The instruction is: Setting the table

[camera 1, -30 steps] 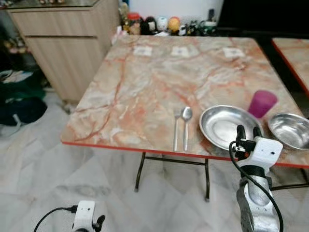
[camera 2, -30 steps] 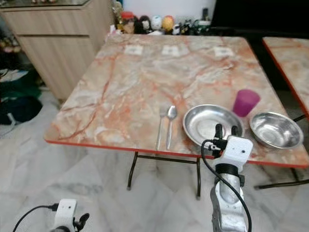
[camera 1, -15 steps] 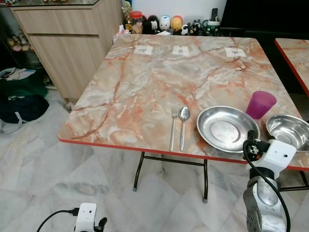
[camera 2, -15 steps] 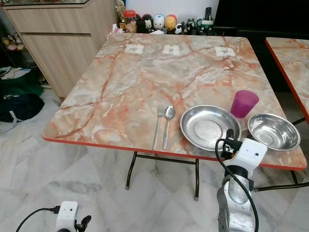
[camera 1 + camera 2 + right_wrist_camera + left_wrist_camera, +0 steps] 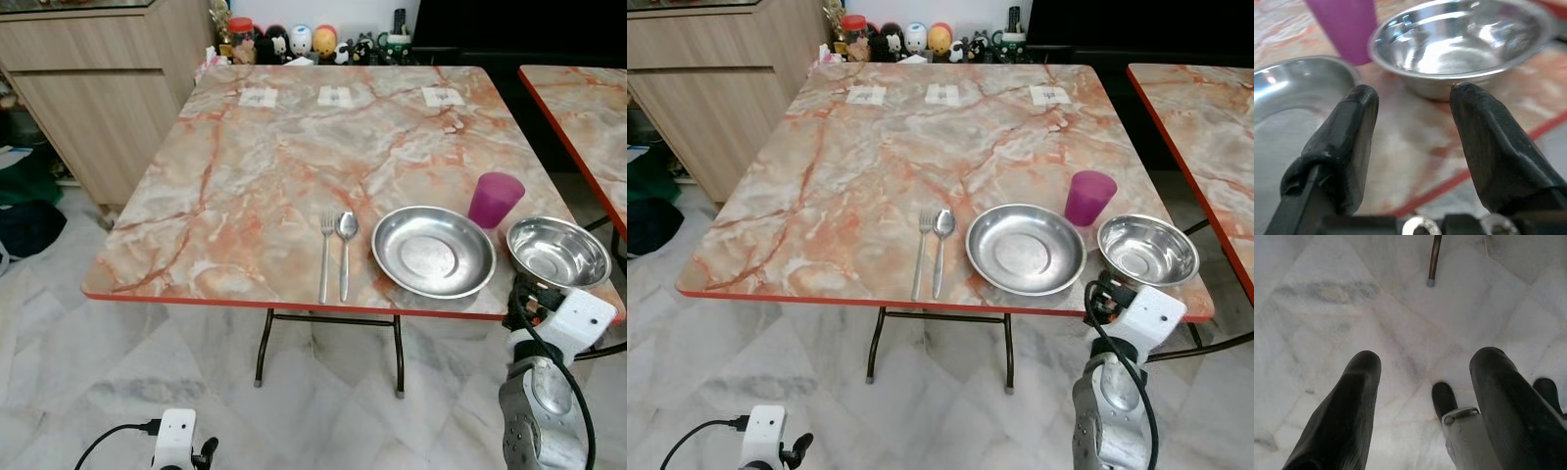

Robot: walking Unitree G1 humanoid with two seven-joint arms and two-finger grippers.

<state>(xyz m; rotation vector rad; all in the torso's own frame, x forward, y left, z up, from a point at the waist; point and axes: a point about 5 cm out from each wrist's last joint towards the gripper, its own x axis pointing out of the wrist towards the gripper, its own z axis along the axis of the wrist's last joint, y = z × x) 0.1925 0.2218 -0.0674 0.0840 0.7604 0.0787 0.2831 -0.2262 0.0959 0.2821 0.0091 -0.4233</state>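
Head views, table: you see a marble-patterned table [image 5: 265, 166] with a red edge; its far-right neighbour table [image 5: 578, 108] is cut off by the frame.
Head views, setting: the fork [image 5: 326, 255] and spoon [image 5: 345, 250] lie side by side near the near edge, just left of the steel plate [image 5: 432, 251]. The purple cup [image 5: 494, 199] stands just beyond the plate's right rim, and the steel bowl [image 5: 557, 253] sits right of the plate, near the table's right corner.
Head views, far edge: three small paper squares [image 5: 334, 96] lie in a row; what is printed on them is too small for you to read. Jars and figurines [image 5: 294, 41] crowd behind the table.
Head views, right arm: the right gripper [image 5: 1104, 291] sits at the near table edge, just in front of the bowl; its white wrist housing hides most of the fingers from you here.
Head views, left arm: the left gripper [image 5: 204, 454] hangs low over the tiled floor, partly cut off at the bottom.
Left wrist view: you see the left gripper's fingers [image 5: 1347, 411] spread apart with nothing between them, over pale floor tiles [image 5: 1327, 308] and one table leg [image 5: 1434, 259].
Right wrist view: the right gripper's fingers [image 5: 1344, 142] stand spread and empty, with the bowl [image 5: 1459, 41] just ahead of them; the cup and plate are blurred and cropped at the frame's edges.
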